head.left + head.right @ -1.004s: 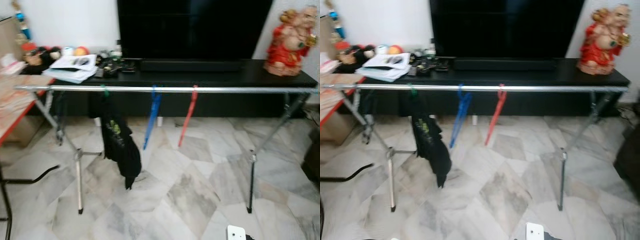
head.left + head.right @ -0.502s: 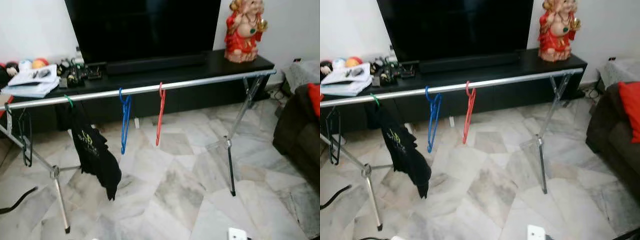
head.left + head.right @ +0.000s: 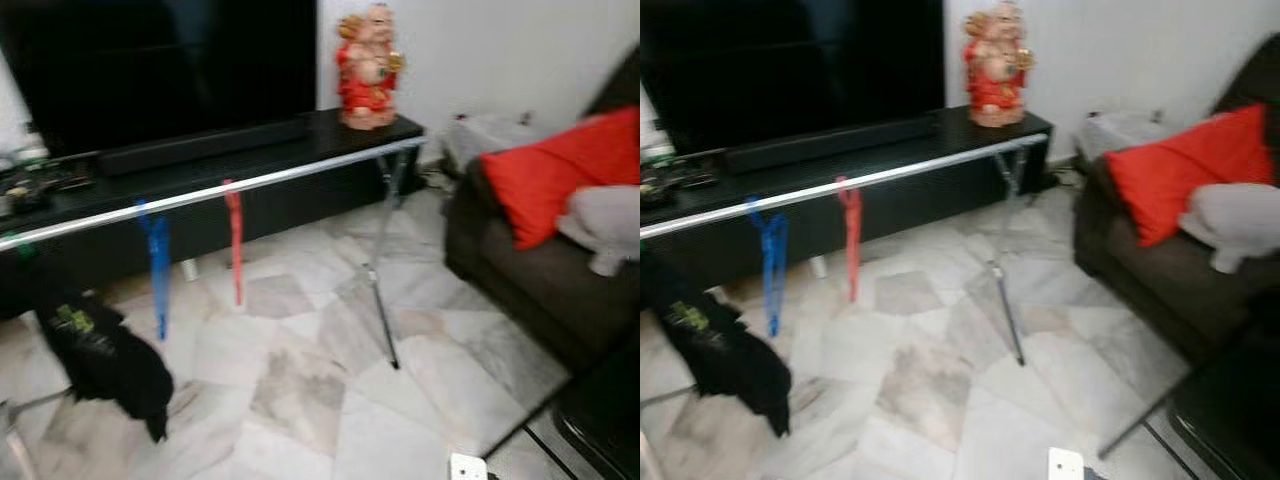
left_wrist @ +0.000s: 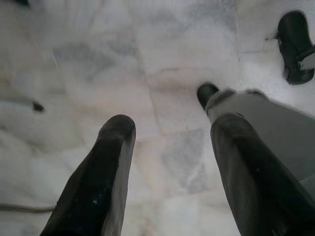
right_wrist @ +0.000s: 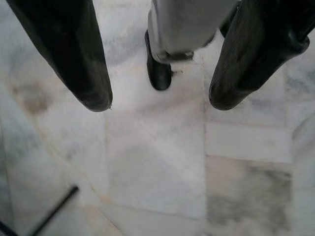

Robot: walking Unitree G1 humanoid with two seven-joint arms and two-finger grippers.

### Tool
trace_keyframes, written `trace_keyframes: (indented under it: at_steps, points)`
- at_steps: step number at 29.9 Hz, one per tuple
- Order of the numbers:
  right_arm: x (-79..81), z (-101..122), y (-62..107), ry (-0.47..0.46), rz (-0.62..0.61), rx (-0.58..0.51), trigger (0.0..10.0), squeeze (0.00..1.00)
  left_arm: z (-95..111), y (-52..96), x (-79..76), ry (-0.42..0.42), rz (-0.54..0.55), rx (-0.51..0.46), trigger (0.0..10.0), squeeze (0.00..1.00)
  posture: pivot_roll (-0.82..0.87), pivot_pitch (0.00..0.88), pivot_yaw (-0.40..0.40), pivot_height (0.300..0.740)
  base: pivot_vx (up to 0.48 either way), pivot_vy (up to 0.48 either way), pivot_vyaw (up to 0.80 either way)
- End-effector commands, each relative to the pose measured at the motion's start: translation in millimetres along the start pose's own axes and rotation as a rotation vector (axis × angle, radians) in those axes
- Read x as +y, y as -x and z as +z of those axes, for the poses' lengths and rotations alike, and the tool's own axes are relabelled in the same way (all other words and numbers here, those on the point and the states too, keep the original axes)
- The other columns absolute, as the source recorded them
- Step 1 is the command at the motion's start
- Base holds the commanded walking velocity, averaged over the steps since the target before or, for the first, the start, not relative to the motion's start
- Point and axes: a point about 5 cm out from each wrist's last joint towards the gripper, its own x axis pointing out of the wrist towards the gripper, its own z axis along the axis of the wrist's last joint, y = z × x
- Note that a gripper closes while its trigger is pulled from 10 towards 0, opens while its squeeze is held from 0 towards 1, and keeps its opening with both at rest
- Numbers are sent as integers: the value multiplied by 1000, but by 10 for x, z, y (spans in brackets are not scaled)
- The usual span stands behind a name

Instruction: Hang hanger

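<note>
A silver rail (image 3: 250,183) runs across the room on folding legs (image 3: 383,290), in front of a long black surface (image 3: 200,165) that carries a dark TV (image 3: 160,70) and a red and gold figurine (image 3: 368,68). Three hangers sit on the rail. A red hanger (image 3: 234,240) hangs near the middle and a blue hanger (image 3: 157,265) hangs just beside it, toward the robot's left. Further left, a third hanger carries a black shirt (image 3: 100,355) that droops toward the marble floor (image 3: 300,380). The head views are blurred.

On the robot's right stands a dark sofa (image 3: 520,280) with a red cushion (image 3: 550,170) and a grey cushion (image 3: 605,225) on it, well apart from the rail.

The left tool (image 4: 167,130) points down at the floor, its two black fingers (image 4: 106,172) spread wide with nothing between them. The right tool (image 5: 160,103) also hangs over the floor, fingers (image 5: 74,54) wide apart and empty. Each wrist view shows a grey leg ending in a black foot (image 5: 158,71) on the tiles.
</note>
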Motion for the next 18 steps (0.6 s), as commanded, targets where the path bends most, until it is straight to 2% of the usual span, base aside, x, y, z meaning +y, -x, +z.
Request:
trace_keyframes:
  at_steps: [1, 18]
  points:
    - [33, 29, -4, 2, 9, -6, 10000, 0, -61, 10, 32, -3, 4, 20, 10000, 0, 7, 7, 59, 740, 0, 0, -750]
    - [28, -4, 1, 23, 10, -2, 10000, 0, -62, 9, 25, -4, 6, 18, 10000, 0, 14, 0, 58, 740, 0, 0, -750]
